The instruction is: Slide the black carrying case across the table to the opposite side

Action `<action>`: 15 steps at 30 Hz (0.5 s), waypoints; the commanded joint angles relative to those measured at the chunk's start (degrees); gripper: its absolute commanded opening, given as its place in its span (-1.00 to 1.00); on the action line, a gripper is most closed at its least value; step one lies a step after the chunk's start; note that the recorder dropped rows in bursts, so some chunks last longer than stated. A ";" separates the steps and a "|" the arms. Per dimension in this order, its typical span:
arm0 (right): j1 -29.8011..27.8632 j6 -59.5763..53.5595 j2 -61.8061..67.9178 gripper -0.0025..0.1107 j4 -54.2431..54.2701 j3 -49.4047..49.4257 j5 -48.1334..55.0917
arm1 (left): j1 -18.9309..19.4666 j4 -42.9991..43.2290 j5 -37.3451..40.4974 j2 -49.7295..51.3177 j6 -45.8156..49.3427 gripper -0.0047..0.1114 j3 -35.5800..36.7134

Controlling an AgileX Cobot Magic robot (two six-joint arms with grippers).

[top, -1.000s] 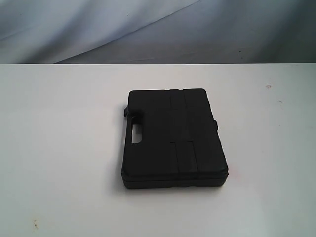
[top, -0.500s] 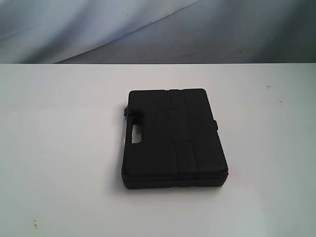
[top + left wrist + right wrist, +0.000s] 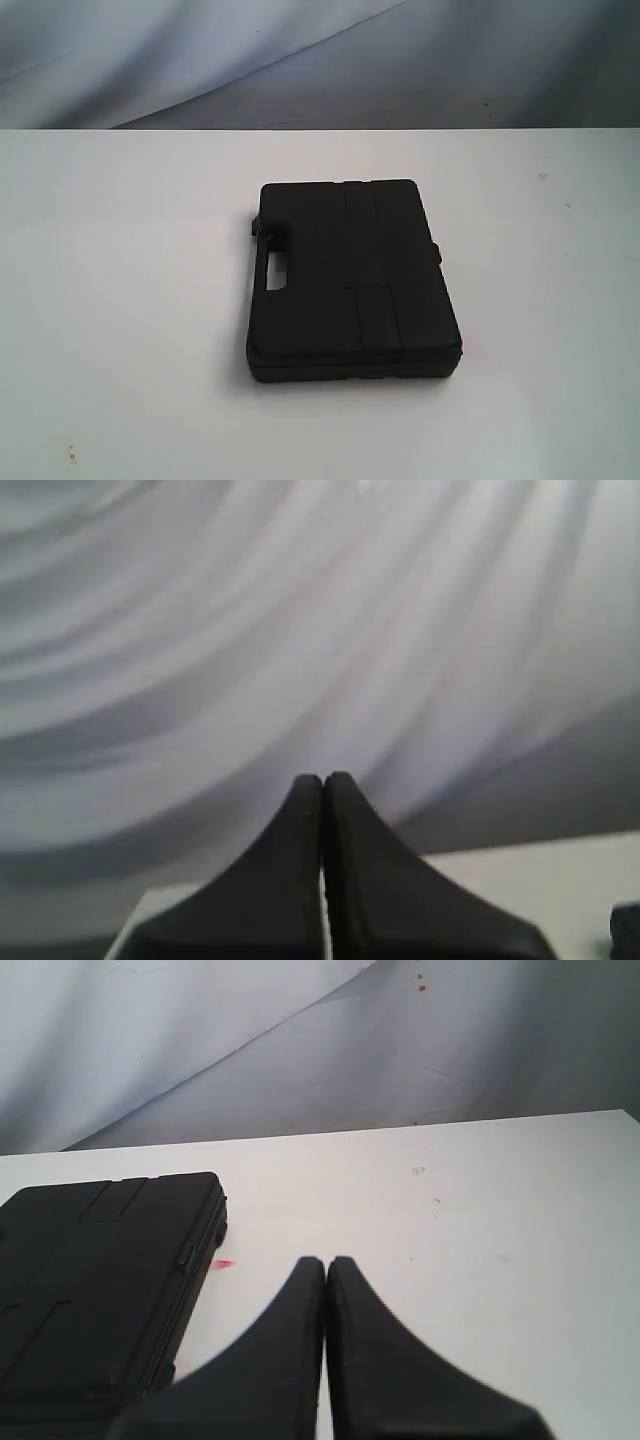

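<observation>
On all sides of the flat black moulded-plastic carrying case [image 3: 350, 285] you've got broad white tabletop [image 3: 120, 300]. The case lies flat, roughly mid-table, well apart from every edge in view. The handle cut-out [image 3: 275, 272] is on the case's left side in the exterior view.

Progress, my read: zero. Nothing touches the case, and neither arm appears in the exterior view. The whole slide is left. Which side counts as "opposite" I can't tell from here.

Your right gripper [image 3: 326, 1265]: black fingers pressed together, nothing between them, held well above the table and well away from the case. Its wrist view shows the case [image 3: 100, 1270] and a small red smear [image 3: 222, 1263] on the tabletop just beside its long edge.

Your left gripper [image 3: 323, 778]: fingers together too, empty, aimed mostly at the draped grey-white cloth backdrop [image 3: 300, 630]. A dark bit at the frame edge may be the case, but there's too little of it to call.

Containers: the case is the only one. The lid is down and looks closed as far as visible, so the contents are hidden. I'd push low on a side wall with the closed fingers so it doesn't spin.
</observation>
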 commanded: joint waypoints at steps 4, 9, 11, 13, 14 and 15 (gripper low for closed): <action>-0.21 0.07 -0.17 -0.96 0.40 0.22 -0.09 | -0.38 -3.07 26.56 24.68 1.08 -0.92 -18.80; -0.21 0.07 -0.17 -0.96 0.40 0.22 -0.09 | -0.38 -12.59 26.56 37.12 0.00 -0.92 -19.68; -0.21 0.07 -0.17 -0.96 0.40 0.22 -0.09 | -0.38 -14.19 26.56 41.17 0.00 -0.92 -19.68; -0.21 0.07 -0.17 -0.96 0.40 0.22 -0.09 | -0.38 -15.67 26.56 45.52 -1.53 -0.92 -20.00; -0.21 0.07 -0.17 -0.96 0.40 0.22 -0.09 | -0.38 -16.58 26.56 47.96 -2.20 -0.92 -20.03; -0.21 0.07 -0.17 -0.96 0.40 0.22 -0.09 | -0.66 -17.35 26.56 50.41 -2.81 -0.92 -20.03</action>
